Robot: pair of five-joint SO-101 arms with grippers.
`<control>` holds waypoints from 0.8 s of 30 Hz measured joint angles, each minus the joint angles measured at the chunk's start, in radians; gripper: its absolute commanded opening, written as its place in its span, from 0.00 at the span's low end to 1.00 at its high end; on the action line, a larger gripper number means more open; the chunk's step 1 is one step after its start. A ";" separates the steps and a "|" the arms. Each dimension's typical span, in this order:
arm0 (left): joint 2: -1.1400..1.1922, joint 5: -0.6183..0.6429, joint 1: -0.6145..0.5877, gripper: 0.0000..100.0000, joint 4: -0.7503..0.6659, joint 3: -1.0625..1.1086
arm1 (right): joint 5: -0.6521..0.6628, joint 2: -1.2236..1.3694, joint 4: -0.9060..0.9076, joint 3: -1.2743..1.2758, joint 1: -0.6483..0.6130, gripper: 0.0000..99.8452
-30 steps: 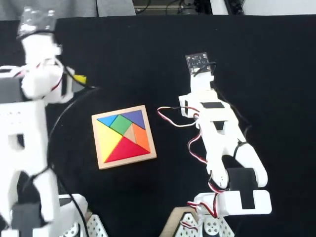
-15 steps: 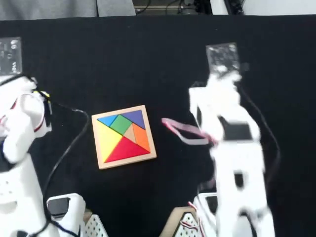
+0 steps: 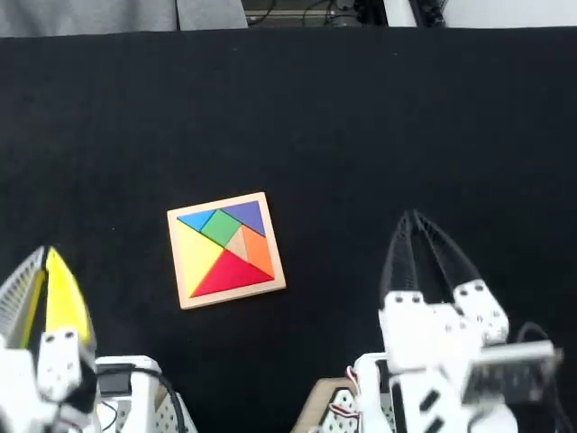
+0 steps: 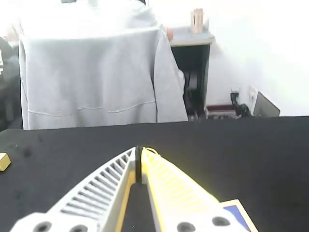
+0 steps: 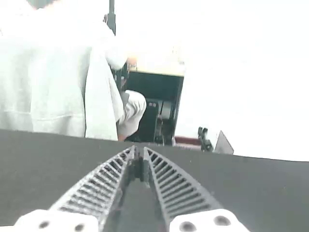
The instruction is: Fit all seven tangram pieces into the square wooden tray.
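Tangram tray (image 3: 177,262) holds all seven pieces (image 3: 233,272); task looks done. Left gripper (image 3: 45,255) and right gripper (image 3: 413,218) pinched closed, empty; next, just keep clear.

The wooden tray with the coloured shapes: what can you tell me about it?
The square wooden tray is pale wood with a narrow rim, lying flat on the black table, turned slightly askew. Seven flat coloured pieces fill it with no gap showing: blue, green, purple, orange, tan, yellow and red. Only the table touches it; the left gripper and right gripper are both apart from it, shut.
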 measured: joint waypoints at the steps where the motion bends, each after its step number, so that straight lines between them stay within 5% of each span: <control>1: -0.054 0.000 0.000 0.03 0.000 0.038 | 0.000 -0.002 0.012 -0.002 -0.002 0.01; 11: -0.198 0.000 0.005 0.03 0.026 0.210 | 0.044 -0.006 0.091 -0.032 0.000 0.01; 24: -0.196 -0.002 0.003 0.03 -0.422 0.783 | 0.048 -0.006 -0.229 0.258 0.002 0.02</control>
